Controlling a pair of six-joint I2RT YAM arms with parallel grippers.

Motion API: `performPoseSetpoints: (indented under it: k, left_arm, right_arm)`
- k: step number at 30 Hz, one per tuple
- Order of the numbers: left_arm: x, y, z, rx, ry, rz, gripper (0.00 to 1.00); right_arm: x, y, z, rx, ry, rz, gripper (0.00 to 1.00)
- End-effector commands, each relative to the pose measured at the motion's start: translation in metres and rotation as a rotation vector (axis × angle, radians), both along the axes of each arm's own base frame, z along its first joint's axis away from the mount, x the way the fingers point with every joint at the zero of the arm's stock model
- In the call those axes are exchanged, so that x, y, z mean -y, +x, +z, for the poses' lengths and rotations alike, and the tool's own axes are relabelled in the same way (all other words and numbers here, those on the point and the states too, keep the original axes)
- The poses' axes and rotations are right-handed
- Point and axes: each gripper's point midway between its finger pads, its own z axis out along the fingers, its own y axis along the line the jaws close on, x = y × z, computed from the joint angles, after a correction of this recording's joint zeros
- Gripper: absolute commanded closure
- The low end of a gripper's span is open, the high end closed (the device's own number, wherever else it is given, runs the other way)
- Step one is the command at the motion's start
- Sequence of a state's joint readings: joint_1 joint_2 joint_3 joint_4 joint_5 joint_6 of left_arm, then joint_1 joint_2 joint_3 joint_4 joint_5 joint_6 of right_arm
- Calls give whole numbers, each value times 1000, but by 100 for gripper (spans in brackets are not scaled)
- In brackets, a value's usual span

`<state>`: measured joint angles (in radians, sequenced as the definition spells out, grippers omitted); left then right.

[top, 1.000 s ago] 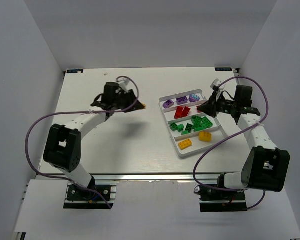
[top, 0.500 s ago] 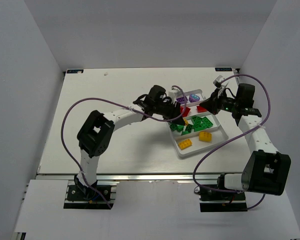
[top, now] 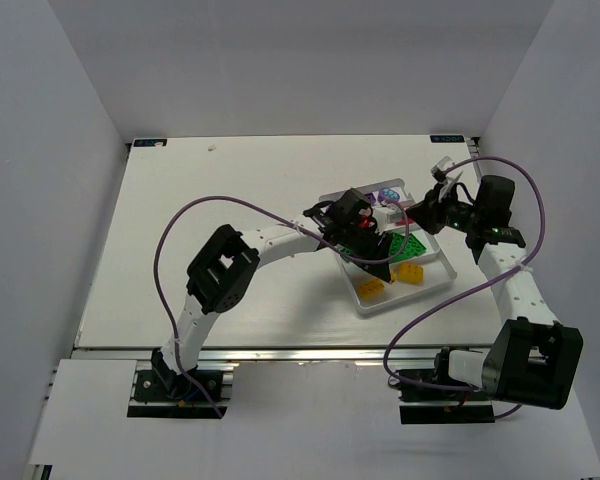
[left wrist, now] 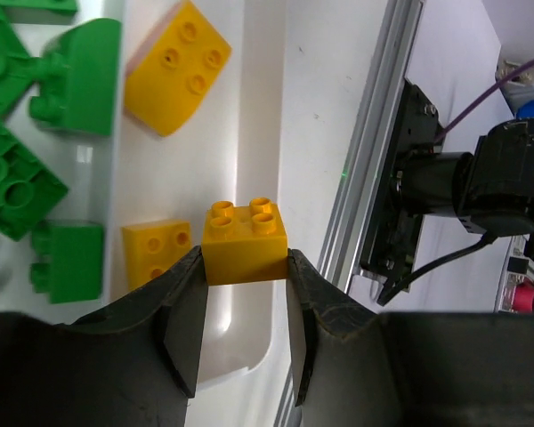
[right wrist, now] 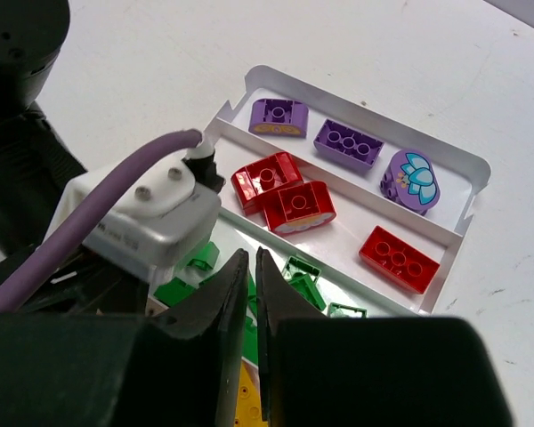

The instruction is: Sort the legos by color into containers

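Note:
My left gripper (left wrist: 245, 260) is shut on a small yellow brick (left wrist: 245, 238) and holds it above the near end of the white tray (left wrist: 258, 107), over the yellow compartment. Two more yellow bricks (left wrist: 176, 67) lie in that compartment, with green bricks (left wrist: 76, 76) in the compartment beside it. In the top view the left gripper (top: 382, 267) reaches over the tray (top: 364, 308). My right gripper (right wrist: 252, 263) is shut and empty, hovering above the right end of the tray's red compartment. Red bricks (right wrist: 299, 205) and purple bricks (right wrist: 348, 142) fill the two farther compartments.
The left arm's wrist camera housing (right wrist: 151, 213) and purple cable (right wrist: 89, 245) sit close beside the right gripper. The table's aluminium front rail (left wrist: 374, 151) and the right arm's base (left wrist: 481, 191) lie just past the tray.
My left arm has swung from the table's left side to above the tray, carrying the yellow brick. My right gripper has drawn back slightly toward the tray's far right corner.

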<state>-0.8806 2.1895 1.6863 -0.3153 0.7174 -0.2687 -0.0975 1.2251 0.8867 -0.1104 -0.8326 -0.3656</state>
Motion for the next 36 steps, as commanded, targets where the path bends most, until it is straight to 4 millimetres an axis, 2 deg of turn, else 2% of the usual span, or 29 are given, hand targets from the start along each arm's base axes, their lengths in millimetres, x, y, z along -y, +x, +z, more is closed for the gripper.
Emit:
performPoseSetpoints:
  k: [1, 9, 14, 16, 22, 23, 26, 27, 29, 31, 32, 33, 34, 35, 36]
  left_arm:
    - [7, -1, 13, 40, -8, -27, 73]
    - [8, 8, 3, 71, 48, 27, 51]
    - [8, 13, 7, 86, 55, 47, 46]
    - [8, 14, 7, 90, 57, 55, 40]
    - [9, 18, 19, 116, 46, 79, 39]
    - [7, 20, 26, 128, 41, 88, 39]
    - [-2, 26, 29, 149, 54, 132, 39]
    - [-8, 30, 41, 164, 42, 156, 39]
    - [-23, 37, 37, 175, 74, 214, 39]
    - [-42, 42, 49, 207, 66, 276, 39]
    - [-50, 44, 53, 211, 65, 312, 39]
    - [-62, 55, 57, 233, 71, 369, 38]
    - [-70, 59, 80, 267, 27, 410, 38]
    - [-84, 58, 72, 254, 49, 449, 38]
    - [-100, 70, 76, 270, 53, 515, 38]
  right_arm:
    - [4, 3, 13, 50, 0, -21, 87]
    - [6, 0, 12, 51, 4, -24, 85]
    - [6, -1, 15, 59, 4, -26, 84]
    - [7, -2, 15, 59, 5, -28, 84]
    - [9, -3, 18, 67, 3, -35, 83]
    - [9, -3, 18, 68, 1, -37, 82]
    - [10, -4, 19, 68, -5, -38, 78]
    - [10, -3, 21, 70, -6, -39, 76]
    - [10, -4, 20, 62, -7, -36, 69]
    - [10, -5, 21, 45, -3, -34, 59]
    - [9, -5, 21, 34, 2, -27, 46]
    - [8, -6, 21, 26, 7, -21, 36]
    - [7, -5, 22, 17, 11, -14, 18]
    - [6, -7, 21, -2, 21, -9, 11]
    - [5, -7, 22, -20, 34, -14, 11]
